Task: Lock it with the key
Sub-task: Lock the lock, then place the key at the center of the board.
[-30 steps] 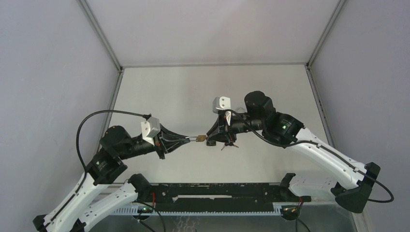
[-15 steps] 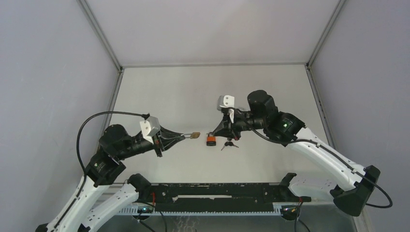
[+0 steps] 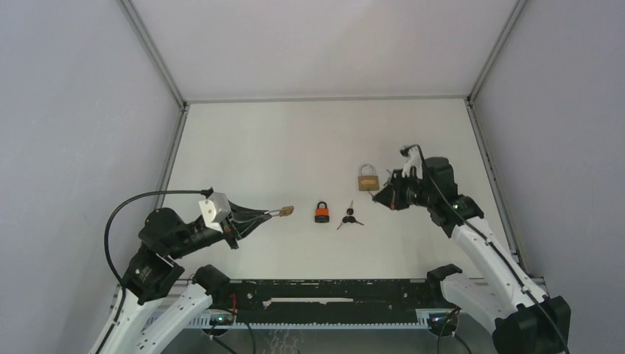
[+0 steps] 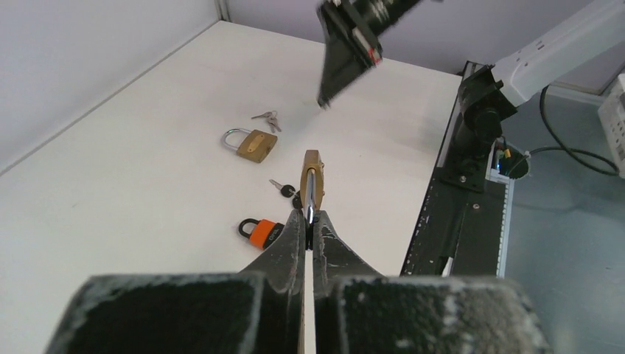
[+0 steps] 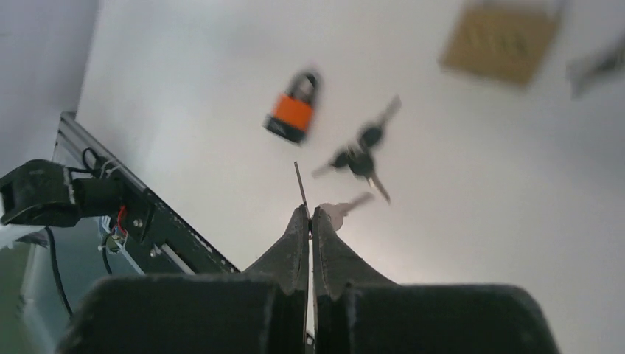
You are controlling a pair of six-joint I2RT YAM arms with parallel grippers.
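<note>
- Fingers (image 4: 289, 243) of the left gripper (image 4: 309, 218) are pressing together on the steel shackle of a small brass padlock (image 4: 312, 175). They are holding it clear of the table (image 3: 243, 147), with its body pointing away from the wrist.
- Whether that shackle is latched cannot be told.
- The right gripper (image 5: 308, 214) is clamping tight on a silver key set (image 5: 343, 209). One thin piece is standing edge-on between the fingertips, and a key is jutting out just to the side.
- The two grippers are hanging well apart above the surface, the left one toward the near left and the right one toward the right side.
- Between them an orange padlock (image 3: 322, 212) is lying flat. Three black-headed keys (image 3: 350, 217) are lying just beside it on the right arm's side, apart from it.
- A larger brass padlock (image 3: 368, 178) is lying flat farther back, near the right gripper's tip.
- In the left wrist view, another small bunch of keys (image 4: 265, 116) is lying just beyond that larger padlock.
- The right wrist view is showing the farther items only as blurs.
</note>
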